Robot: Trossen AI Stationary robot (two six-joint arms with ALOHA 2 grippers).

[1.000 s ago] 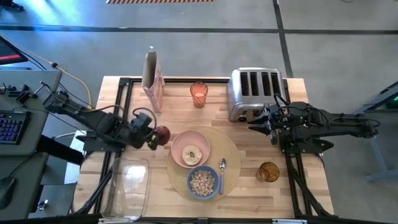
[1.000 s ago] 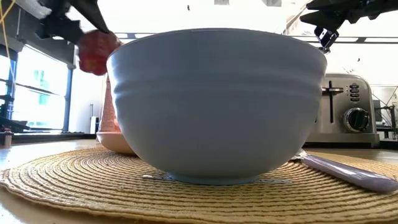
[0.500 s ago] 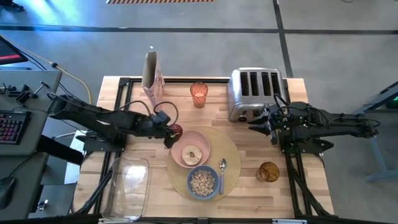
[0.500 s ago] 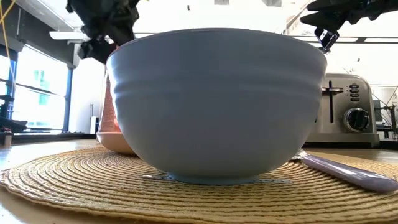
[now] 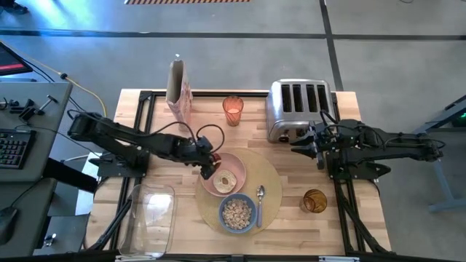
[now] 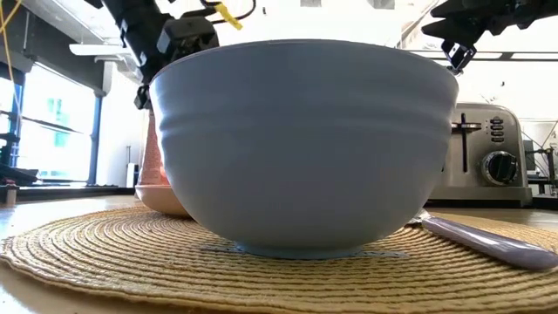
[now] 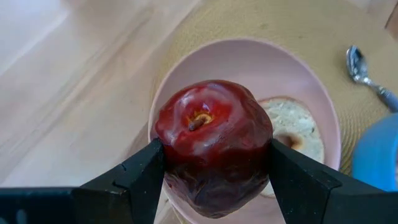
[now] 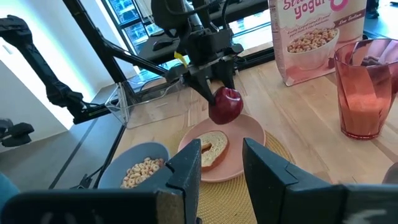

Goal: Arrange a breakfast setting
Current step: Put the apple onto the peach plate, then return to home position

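My left gripper (image 5: 209, 163) is shut on a red apple (image 7: 214, 143) and hangs over the left rim of the pink plate (image 5: 238, 164). A bagel half (image 5: 224, 180) lies on the plate. The plate, a blue bowl (image 5: 237, 213) of cereal and a metal spoon (image 5: 260, 199) rest on the round tan placemat (image 5: 271, 182). An amber glass (image 5: 314, 201) stands on the table to the placemat's right. My right gripper (image 5: 300, 148) hovers open in front of the toaster with nothing between its fingers. My left gripper pinches the apple's two opposite sides (image 7: 166, 149) between its two fingers (image 7: 140, 177). The fingers come slanting down from the table's left. The apple (image 8: 225, 104) is lifted clear above the plate's left rim, its stem end tipped back toward the wrist.
A chrome toaster (image 5: 298, 109) stands at the back right and a cereal box (image 5: 178, 93) at the back left. A reddish glass (image 5: 232, 110) stands between them. A clear rectangular container (image 5: 149, 218) sits at the near left corner.
My left gripper has carried the apple toward the table's right edge and downward, from left of the placemat to above the plate's left rim. Its wrist has rolled on the way, and it has stayed shut on the apple.
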